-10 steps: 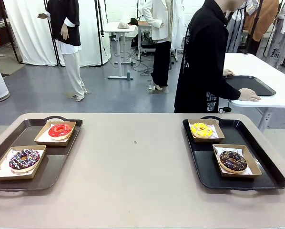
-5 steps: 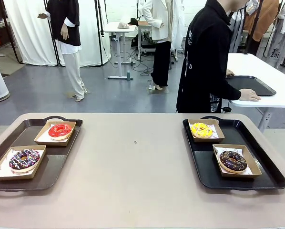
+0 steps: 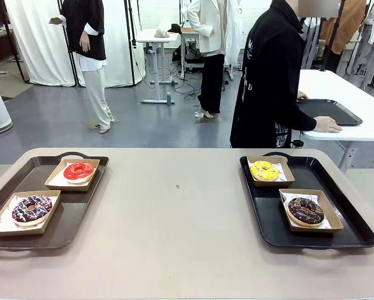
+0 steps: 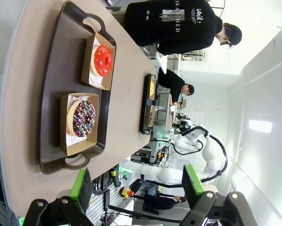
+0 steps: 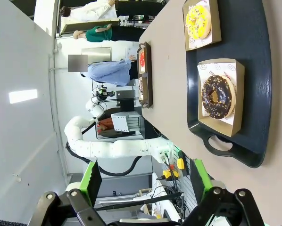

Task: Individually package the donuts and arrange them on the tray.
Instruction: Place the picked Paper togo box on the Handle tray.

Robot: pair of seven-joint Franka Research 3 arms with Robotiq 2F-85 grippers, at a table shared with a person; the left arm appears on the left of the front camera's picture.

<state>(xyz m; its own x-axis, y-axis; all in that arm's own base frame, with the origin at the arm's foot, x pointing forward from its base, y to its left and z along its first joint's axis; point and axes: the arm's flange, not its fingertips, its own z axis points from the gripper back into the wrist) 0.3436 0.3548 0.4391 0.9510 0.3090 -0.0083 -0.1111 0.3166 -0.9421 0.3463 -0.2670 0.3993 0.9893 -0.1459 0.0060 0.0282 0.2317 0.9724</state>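
Table (image 3: 187, 237): a beige top carrying two dark trays, one at its left edge and one at its right edge; the near edge is cut off by the bottom of the front view.
Left tray (image 3: 74, 219): its left side is cut off by the frame in the front view; it is seen whole in the left wrist view (image 4: 56, 84).
Red donut (image 3: 79, 170): set in an open cardboard box at the far end of the left tray, on white paper.
Purple donut (image 3: 31, 208): set in a second cardboard box at the near end of the left tray; white sprinkles are made out.
Right tray (image 3: 356, 231): a handle is seen at each end.
Yellow donut (image 3: 264, 169): laid in a cardboard box at the far left corner of the right tray.
Chocolate donut (image 3: 306, 210): laid in a cardboard box at the near right part of the right tray; the print on its paper liner cannot be read.
Left gripper (image 4: 136, 186): held above and off the near end of the left tray, jaws spread wide, nothing between the green pads.
Right gripper (image 5: 145, 179): held off the near end of the right tray, jaws spread wide and empty.
Person (image 3: 268, 81): standing beyond the far edge, turned towards another table, both hands resting there beside a further tray.
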